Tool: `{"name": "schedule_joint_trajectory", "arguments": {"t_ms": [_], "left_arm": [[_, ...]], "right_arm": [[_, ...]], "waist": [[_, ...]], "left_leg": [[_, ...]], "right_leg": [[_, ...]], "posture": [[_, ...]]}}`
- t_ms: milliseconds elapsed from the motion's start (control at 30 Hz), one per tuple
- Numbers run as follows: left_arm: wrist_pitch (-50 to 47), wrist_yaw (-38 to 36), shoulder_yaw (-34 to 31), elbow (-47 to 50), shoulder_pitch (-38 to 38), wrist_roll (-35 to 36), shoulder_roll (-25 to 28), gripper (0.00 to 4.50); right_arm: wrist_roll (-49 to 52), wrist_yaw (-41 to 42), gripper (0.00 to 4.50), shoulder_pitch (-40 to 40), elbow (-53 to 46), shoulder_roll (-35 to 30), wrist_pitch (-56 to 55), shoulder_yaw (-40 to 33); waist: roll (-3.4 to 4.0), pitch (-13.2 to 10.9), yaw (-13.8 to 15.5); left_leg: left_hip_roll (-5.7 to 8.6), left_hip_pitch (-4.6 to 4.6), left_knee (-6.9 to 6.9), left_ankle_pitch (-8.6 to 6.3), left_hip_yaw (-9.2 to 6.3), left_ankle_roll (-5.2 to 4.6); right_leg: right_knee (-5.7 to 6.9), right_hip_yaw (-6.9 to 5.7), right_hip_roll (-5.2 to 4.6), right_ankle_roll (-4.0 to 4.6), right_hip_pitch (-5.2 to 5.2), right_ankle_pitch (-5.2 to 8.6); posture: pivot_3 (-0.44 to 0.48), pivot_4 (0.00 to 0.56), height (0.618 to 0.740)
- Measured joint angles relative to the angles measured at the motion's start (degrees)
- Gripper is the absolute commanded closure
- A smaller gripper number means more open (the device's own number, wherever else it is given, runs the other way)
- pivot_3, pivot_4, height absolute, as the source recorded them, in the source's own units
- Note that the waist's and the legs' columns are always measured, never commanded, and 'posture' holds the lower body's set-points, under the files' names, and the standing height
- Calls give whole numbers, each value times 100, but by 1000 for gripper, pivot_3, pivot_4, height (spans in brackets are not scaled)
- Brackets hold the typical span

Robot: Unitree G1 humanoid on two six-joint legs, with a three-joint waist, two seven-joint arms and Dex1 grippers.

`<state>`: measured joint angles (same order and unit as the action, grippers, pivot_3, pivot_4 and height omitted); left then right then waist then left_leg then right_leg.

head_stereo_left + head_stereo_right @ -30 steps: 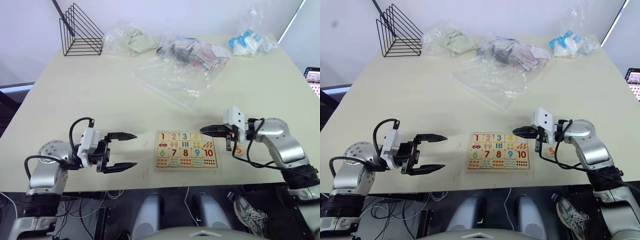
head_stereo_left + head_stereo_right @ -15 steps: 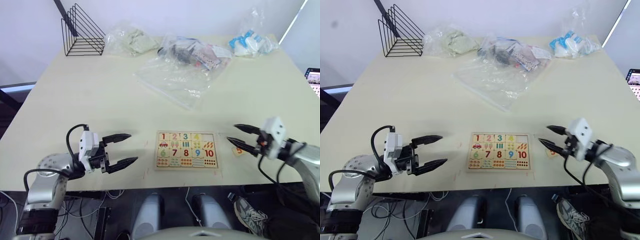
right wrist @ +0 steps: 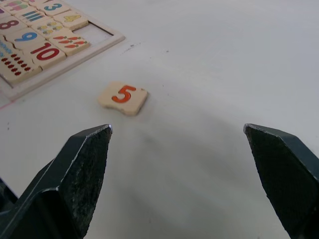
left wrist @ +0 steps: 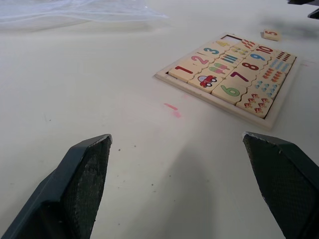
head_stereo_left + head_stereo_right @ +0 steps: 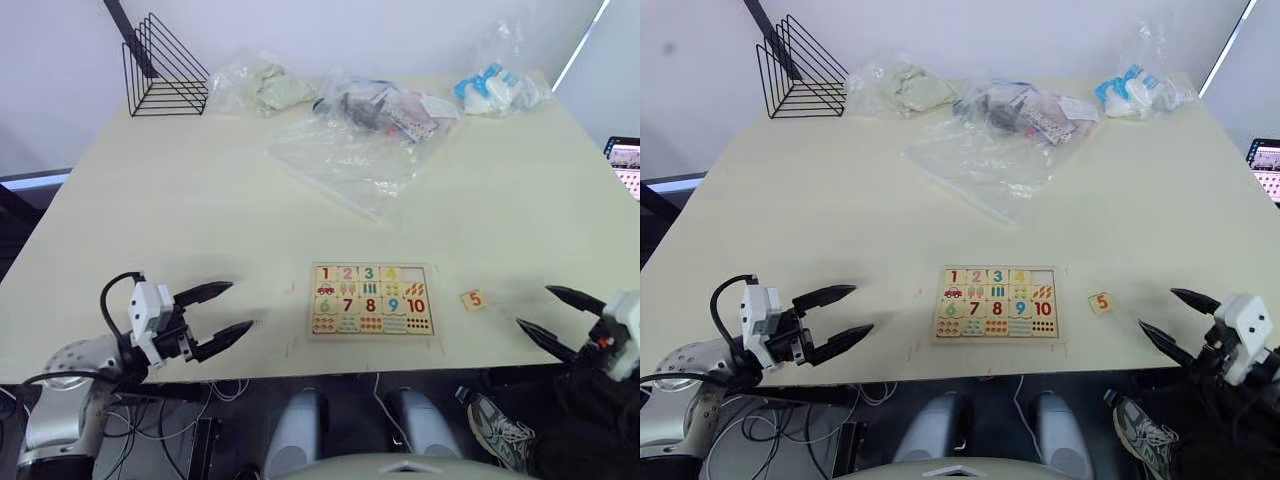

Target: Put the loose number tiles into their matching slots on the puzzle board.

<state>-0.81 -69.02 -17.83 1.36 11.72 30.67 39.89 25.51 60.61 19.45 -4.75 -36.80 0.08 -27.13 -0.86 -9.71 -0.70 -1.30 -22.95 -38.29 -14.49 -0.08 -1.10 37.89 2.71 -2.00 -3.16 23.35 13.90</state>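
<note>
The board (image 5: 373,299) lies flat near the table's (image 5: 200,200) front edge, tiles 1 to 4 seated in its top row and the last slot (image 3: 93,32) at the right end bare. The 5 tile (image 5: 473,299) rests on the table just right of the board, face up. Both grippers, left (image 5: 218,312) and right (image 5: 560,317), hover spread wide and grasp nothing, well apart from the board.

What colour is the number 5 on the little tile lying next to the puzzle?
The 5 tile has an orange-red digit on light wood, clearest in the right wrist view.
</note>
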Motion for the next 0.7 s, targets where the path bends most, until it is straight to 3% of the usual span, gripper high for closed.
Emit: {"name": "schedule_joint_trajectory", "arguments": {"t_ms": [300, 700], "left_arm": [[6, 45, -183, 12, 288, 39, -22, 0], [42, -9, -195, 13, 328, 43, -20, 0]], "right_arm": [[160, 408, 57, 79, 722, 115, -690, -28], [293, 513, 57, 33, 758, 156, -791, -13]], "waist": [[0, 0, 1], [0, 0, 4]], "left_leg": [[-3, 1, 1, 0, 1, 0], [-2, 2, 1, 0, 3, 0]], "right_leg": [[0, 5, 0, 1, 0, 1], [0, 7, 0, 19, 0, 11]], "posture": [[0, 150, 740], [0, 150, 740]]}}
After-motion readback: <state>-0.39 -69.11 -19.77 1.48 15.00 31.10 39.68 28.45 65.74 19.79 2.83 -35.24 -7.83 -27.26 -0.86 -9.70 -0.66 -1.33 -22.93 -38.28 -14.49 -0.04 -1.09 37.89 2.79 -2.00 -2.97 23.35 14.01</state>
